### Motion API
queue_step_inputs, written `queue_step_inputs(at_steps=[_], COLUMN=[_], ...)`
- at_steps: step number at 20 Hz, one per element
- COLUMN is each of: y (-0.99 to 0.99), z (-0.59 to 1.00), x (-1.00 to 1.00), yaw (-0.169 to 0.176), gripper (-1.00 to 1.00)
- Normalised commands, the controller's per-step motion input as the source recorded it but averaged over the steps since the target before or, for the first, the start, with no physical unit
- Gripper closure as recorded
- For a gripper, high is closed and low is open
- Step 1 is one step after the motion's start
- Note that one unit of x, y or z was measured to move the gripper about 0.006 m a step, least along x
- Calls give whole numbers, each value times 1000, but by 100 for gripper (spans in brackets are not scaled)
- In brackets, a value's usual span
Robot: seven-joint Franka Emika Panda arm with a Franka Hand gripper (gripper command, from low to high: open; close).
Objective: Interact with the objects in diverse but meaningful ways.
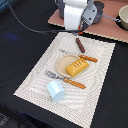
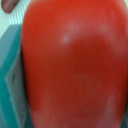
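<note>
A red tomato (image 2: 75, 65) fills the wrist view, pressed against a teal finger pad (image 2: 10, 85). My gripper (image 1: 80, 31) hangs above the far edge of the striped placemat (image 1: 30, 80), shut on the tomato. In the exterior view the tomato is almost hidden by the hand. A dark-brown sausage stick (image 1: 80, 45) lies just below the gripper. A yellow ridged bread block (image 1: 76, 67) rests on a beige plate (image 1: 62, 63). A pale blue block (image 1: 56, 91) sits at the near end of the placemat.
A wooden-handled knife (image 1: 85, 57) lies beside the plate and a wooden-handled fork (image 1: 67, 80) in front of it. A brown board (image 1: 102, 26) at the back carries a grey pot (image 1: 123, 17). A black cable (image 1: 30, 25) crosses the dark table.
</note>
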Motion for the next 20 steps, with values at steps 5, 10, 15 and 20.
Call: queue_step_inputs(at_steps=[5, 10, 15, 20], y=[274, 266, 275, 243], z=[-711, -759, -740, -543], x=[-736, -777, -738, -494], yaw=[10, 5, 11, 8], gripper=[100, 100, 100, 100])
